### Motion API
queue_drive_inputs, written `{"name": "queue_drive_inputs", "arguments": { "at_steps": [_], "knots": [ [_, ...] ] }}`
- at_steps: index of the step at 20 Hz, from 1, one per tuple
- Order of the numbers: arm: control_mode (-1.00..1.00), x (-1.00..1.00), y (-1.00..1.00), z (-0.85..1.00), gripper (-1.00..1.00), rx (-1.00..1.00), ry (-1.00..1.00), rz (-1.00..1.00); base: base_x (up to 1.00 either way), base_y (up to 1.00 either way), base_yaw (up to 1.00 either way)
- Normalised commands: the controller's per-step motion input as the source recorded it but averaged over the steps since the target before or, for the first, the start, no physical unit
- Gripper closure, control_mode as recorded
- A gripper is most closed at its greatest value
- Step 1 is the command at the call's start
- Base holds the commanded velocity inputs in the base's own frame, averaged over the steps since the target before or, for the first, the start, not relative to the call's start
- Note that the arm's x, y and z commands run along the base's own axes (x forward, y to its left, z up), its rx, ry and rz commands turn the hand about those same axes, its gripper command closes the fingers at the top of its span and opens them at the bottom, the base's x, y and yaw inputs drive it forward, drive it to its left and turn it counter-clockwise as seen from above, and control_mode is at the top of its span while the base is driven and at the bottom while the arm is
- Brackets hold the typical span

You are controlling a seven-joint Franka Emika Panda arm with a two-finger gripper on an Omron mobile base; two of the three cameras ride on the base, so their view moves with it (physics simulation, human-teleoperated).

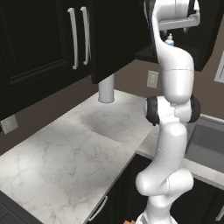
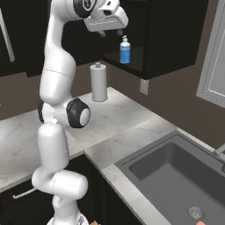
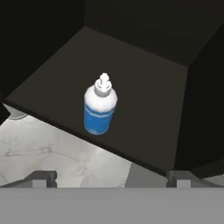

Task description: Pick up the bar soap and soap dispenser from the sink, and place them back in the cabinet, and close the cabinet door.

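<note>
Gripper [image 3: 109, 178] sits wide open, holding nothing, bottom of hand view. Dispenser [image 3: 100, 110] already stands in the cabinet [image 3: 144, 87], mid-frame. No soap in sink [image 2: 176, 176], lower right; door unclosed.

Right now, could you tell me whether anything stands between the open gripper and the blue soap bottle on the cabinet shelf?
Nothing visible does. The small blue soap dispenser with a white pump stands upright alone on the dark cabinet shelf, and the open gripper looks straight at it, apart from it.
</note>
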Motion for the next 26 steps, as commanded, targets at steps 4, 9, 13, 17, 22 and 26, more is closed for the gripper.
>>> {"name": "queue_drive_inputs", "arguments": {
  "at_steps": [4,9,13,17,22,26],
  "knots": [
    [-1.0,-0.7,0.0,-0.17,-1.0,0.0,-0.08,0.0,0.0,0.0,0.0],
    [-1.0,-0.82,0.0,-0.15,-1.0,0.0,-0.03,0.0,0.0,0.0,0.0],
    [-1.0,-0.86,0.0,-0.06,-1.0,0.02,0.0,0.0,0.0,0.0,0.0],
    [-1.0,-0.72,0.0,0.0,-1.0,0.01,0.0,0.0,0.0,0.0,0.0],
    [-1.0,-0.51,0.0,0.0,-1.0,0.01,0.04,0.0,0.0,0.0,0.0],
    [-1.0,-0.41,0.0,0.0,-1.0,0.04,0.16,0.0,0.0,0.0,0.0]
  ]
}}
